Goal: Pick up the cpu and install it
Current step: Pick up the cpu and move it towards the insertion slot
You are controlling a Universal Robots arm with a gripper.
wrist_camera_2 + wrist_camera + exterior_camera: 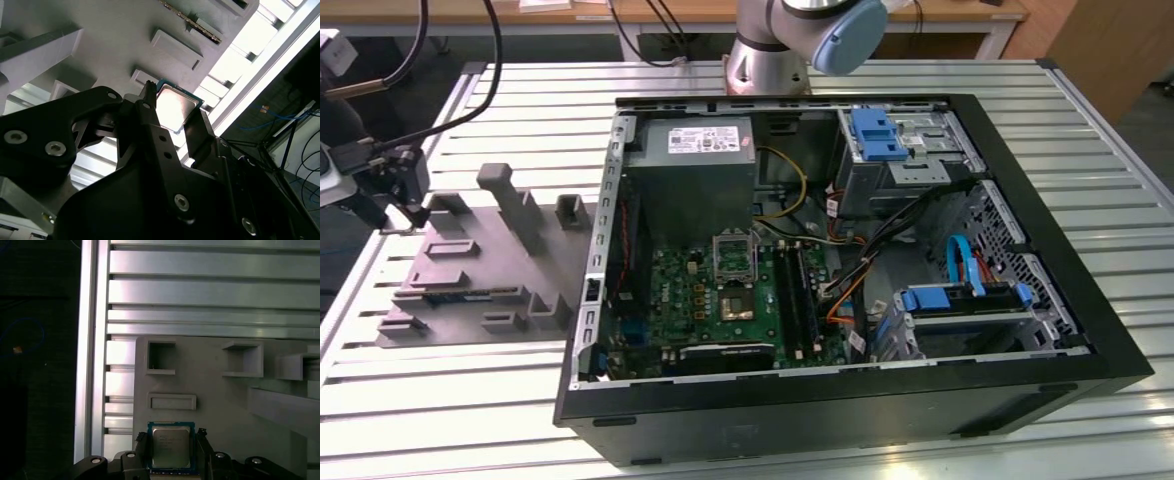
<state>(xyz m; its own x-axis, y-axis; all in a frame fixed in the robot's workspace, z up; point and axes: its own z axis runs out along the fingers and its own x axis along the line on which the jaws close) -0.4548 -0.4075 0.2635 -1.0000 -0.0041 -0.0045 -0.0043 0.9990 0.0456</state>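
My gripper [172, 440] is drawn narrow around the cpu [171, 447], a small flat square chip with a shiny silver-grey metal top and a thin green edge, its black fingers [141, 442] set against two opposite sides of the chip. In the second wrist view the gripper [174, 112] frames the cpu [175, 106] the same way, with bright light glaring off the metal top. The chip sits low over the pale grey moulded plastic tray [215, 405] of recesses and upright blocks; whether it rests on the tray or is just clear of it I cannot tell. In the exterior view the gripper [411, 215] hangs at the far corner of the tray [480, 270], near the edge of the slatted aluminium table [454, 400] on the exterior view's left. Well apart, towards the exterior view's right, a black tower computer case [854, 400] lies open on its side, showing a green motherboard [680, 290]. My grey arm's base [781, 40] stands behind the case.
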